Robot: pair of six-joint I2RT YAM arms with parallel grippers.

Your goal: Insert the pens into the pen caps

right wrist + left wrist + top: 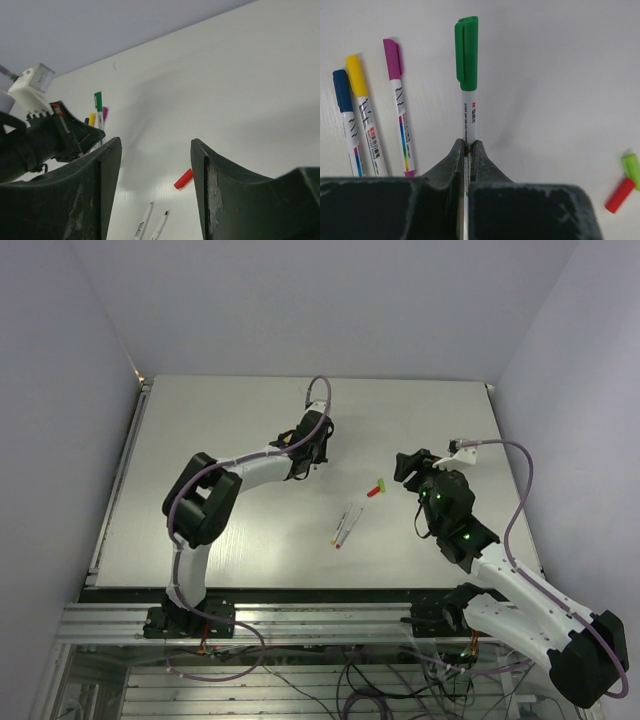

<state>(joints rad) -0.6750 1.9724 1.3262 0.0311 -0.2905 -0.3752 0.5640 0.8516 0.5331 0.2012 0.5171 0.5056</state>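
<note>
My left gripper (468,145) is shut on the white barrel of a pen (468,117) wearing a dark green cap (466,52); in the top view it sits at the table's middle back (308,462). Three capped pens lie beside it: blue (342,92), yellow (357,77) and magenta (393,60). A red cap (373,493) and a light green cap (632,167) lie loose together. Two uncapped pens (345,525) lie side by side nearer the arms. My right gripper (156,142) hangs open to the right of the two loose caps, holding nothing.
The grey table (200,440) has pale walls at its back and both sides. The left arm's forearm and cable arch over the table's middle left. My right arm reaches in from the near right corner.
</note>
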